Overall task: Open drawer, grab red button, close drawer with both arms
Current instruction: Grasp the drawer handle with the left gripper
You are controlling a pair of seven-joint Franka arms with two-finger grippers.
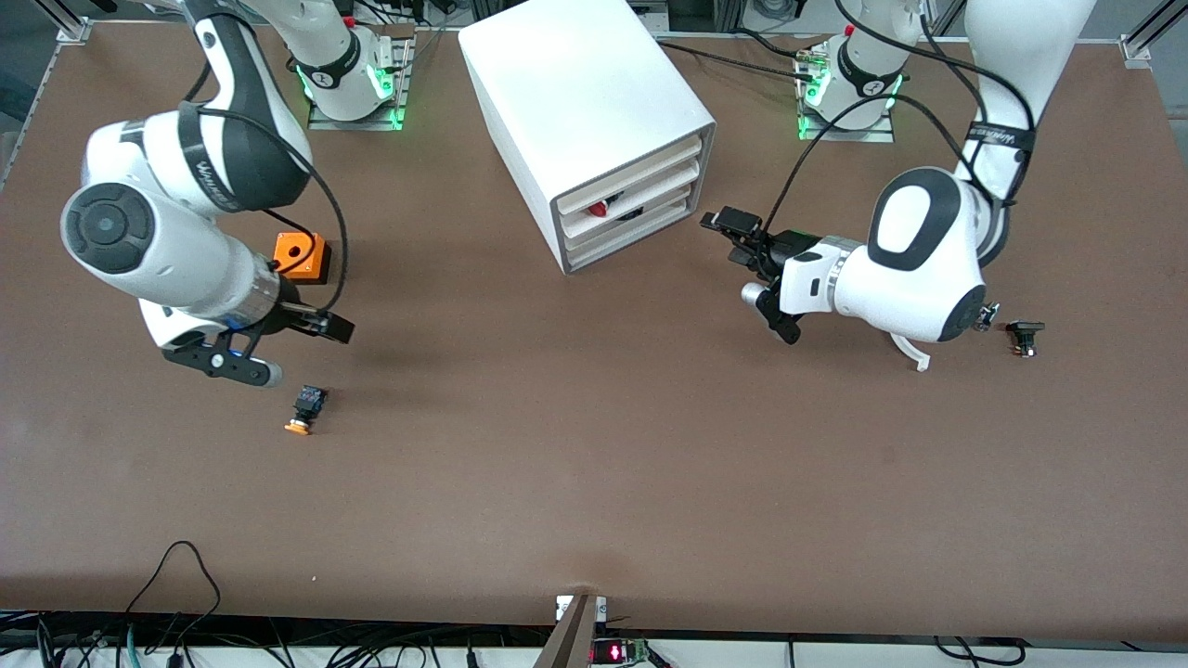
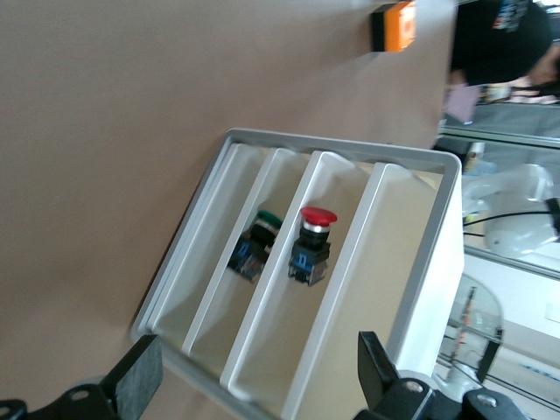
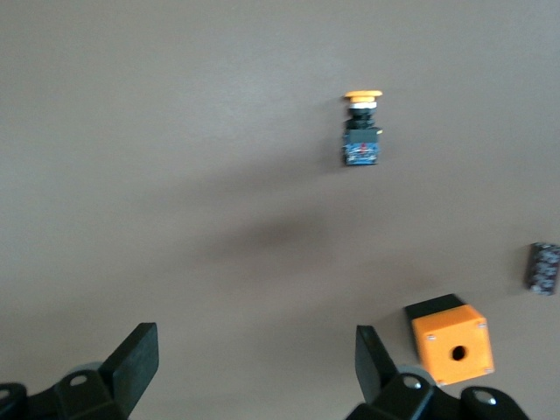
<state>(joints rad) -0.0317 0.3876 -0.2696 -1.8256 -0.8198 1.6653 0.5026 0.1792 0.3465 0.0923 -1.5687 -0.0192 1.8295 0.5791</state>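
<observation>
The red-capped button (image 2: 312, 243) lies in the drawer (image 2: 289, 289) of the white cabinet (image 1: 585, 121) near the bench's (image 1: 594, 482) base-side edge. The left gripper (image 1: 747, 269), jaws released, hovers at the cabinet's front; the right gripper (image 1: 278, 348), jaws released, hangs above the orange-capped button (image 1: 306, 410).

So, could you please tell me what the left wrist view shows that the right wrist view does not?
Only the left wrist view shows the cabinet front, the red-capped button in its drawer, a green-capped button one drawer over, and the open left gripper. Only the right wrist view shows the orange-capped button and the open right gripper. Both show the orange box and brown table.
</observation>
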